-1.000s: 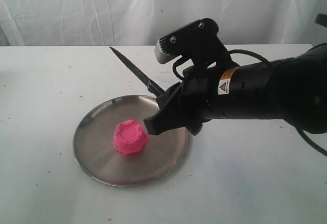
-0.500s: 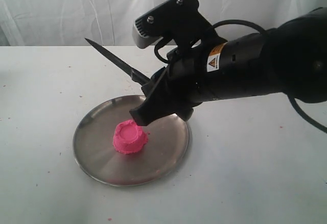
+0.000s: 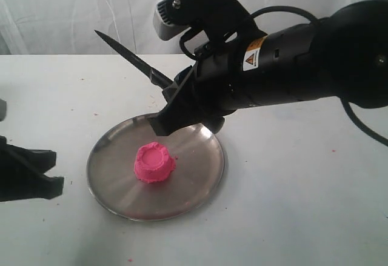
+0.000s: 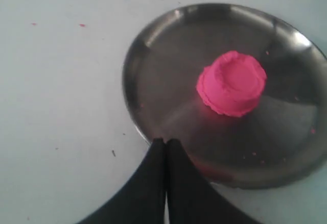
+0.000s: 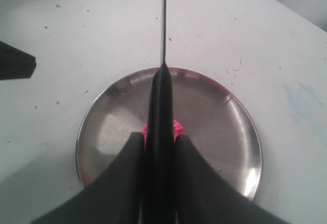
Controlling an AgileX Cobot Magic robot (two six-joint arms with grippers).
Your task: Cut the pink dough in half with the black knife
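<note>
1 uncut pink dough (image 3: 154, 163) on the plate (image 3: 203, 178); the right gripper (image 5: 159, 142) clamps the black knife (image 3: 127, 54), tip angled up, and the left gripper (image 4: 164, 150) is pinched shut, empty. Level the blade over the dent, press straight down.

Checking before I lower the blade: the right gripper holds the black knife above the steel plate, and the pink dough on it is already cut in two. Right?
Not quite: the pink dough is one uncut lump, as the left wrist view shows. The rest stands: the right gripper holds the black knife above the steel plate, with the dough on it.
</note>
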